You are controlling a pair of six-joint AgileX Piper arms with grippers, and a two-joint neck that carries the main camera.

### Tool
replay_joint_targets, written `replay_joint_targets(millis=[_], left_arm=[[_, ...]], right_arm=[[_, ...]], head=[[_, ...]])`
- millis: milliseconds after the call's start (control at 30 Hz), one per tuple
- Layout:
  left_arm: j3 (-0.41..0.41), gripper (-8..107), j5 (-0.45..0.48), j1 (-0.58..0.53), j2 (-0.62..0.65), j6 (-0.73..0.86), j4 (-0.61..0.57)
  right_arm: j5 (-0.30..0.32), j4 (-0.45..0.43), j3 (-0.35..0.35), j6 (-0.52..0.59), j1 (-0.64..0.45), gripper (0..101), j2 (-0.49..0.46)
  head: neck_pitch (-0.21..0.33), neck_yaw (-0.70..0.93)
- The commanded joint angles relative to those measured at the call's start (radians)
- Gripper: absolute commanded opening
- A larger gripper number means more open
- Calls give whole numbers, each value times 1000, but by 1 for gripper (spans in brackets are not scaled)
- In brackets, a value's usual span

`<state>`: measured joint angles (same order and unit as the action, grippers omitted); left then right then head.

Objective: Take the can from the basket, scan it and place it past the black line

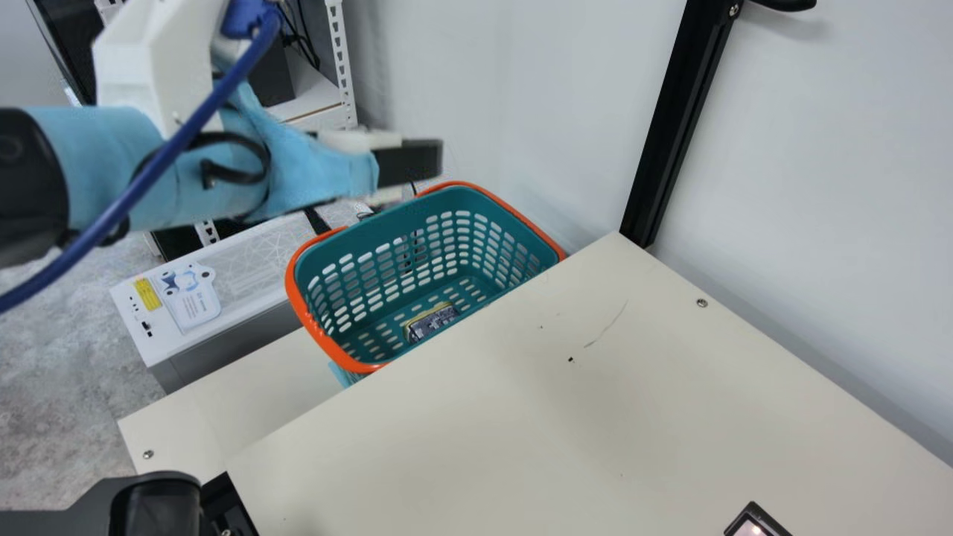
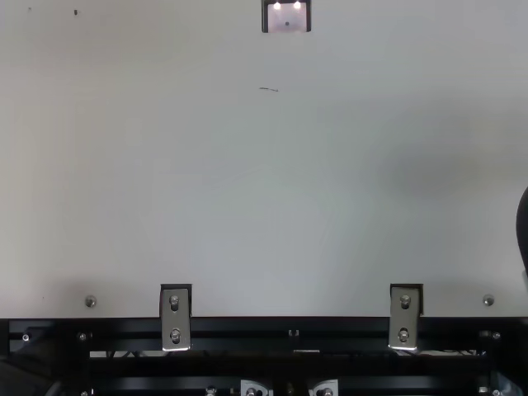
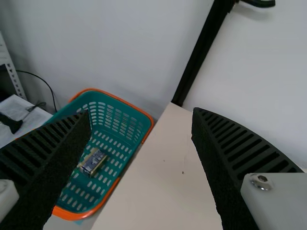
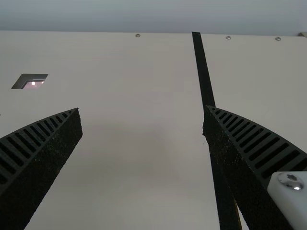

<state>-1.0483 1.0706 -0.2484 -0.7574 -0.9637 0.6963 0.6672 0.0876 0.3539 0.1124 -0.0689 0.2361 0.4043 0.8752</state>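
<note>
Front rail: black [image 2: 247, 326], with two metal brackets reaching onto the near edge of the table [image 2: 247, 190]
Right gripper: above the tabletop, its two ribbed fingers wide apart in the right wrist view [image 4: 142, 109], nothing between them
Scanner: a dark-framed square with a glossy, lit face [image 2: 287, 18], at the tabletop, well apart from the black line
Black line: a long dark strip across the tabletop [image 4: 205, 76], partly behind one finger of the right gripper in the right wrist view
Left gripper: up in the air near the basket in the main view [image 1: 424, 160], fingers wide, nothing held
Basket: teal with orange trim [image 1: 320, 335], just beside the tabletop, whose edge hides part of it
Can: dark, lying on its side on the slotted floor of the basket [image 1: 432, 323], apart from both grippers
White case: past the basket [image 1: 246, 260], bearing a card and a yellow label
Post: black, upright against the pale wall [image 1: 674, 119]
</note>
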Motion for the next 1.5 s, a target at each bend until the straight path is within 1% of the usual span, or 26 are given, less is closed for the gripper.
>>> replay_joint_targets(millis=[0,233,333,467,567,667,833,967,1067,1167,1267,1367,1467], left_arm=[[-26,90,2,13,-9,17,5],[-98,90,-22,99,-47,160,-39],[-129,90,-48,166,-69,246,-84],[-168,90,-104,284,-109,374,-171],[-194,90,-156,384,-144,485,-268],[-214,90,-214,489,-185,613,-389],[-230,90,-291,654,-256,880,-632],[-235,90,-311,770,-309,1122,-842],[-244,90,-295,862,-349,1305,-999],[-262,90,-260,966,-390,1480,-1142],[-288,90,-200,1076,-435,1648,-1277],[-312,90,-129,1184,-481,1798,-1382],[-329,90,-69,1271,-520,1911,-1452]], right_arm=[[0,0,0,0,0,101,0],[0,0,0,0,0,101,0],[0,0,0,0,0,101,0],[0,0,0,0,0,101,0],[0,0,0,0,0,101,0],[0,0,0,0,0,101,0],[0,0,0,0,0,101,0],[0,0,0,0,0,101,0],[0,0,0,0,0,101,0],[0,0,0,0,0,101,0],[0,0,0,0,0,101,0],[0,0,0,0,0,101,0],[0,0,0,0,0,101,0]], head=[[32,42],[32,42],[32,42],[32,42],[32,42],[32,42],[32,42],[32,42],[32,42],[32,42],[32,42],[32,42],[32,42]])
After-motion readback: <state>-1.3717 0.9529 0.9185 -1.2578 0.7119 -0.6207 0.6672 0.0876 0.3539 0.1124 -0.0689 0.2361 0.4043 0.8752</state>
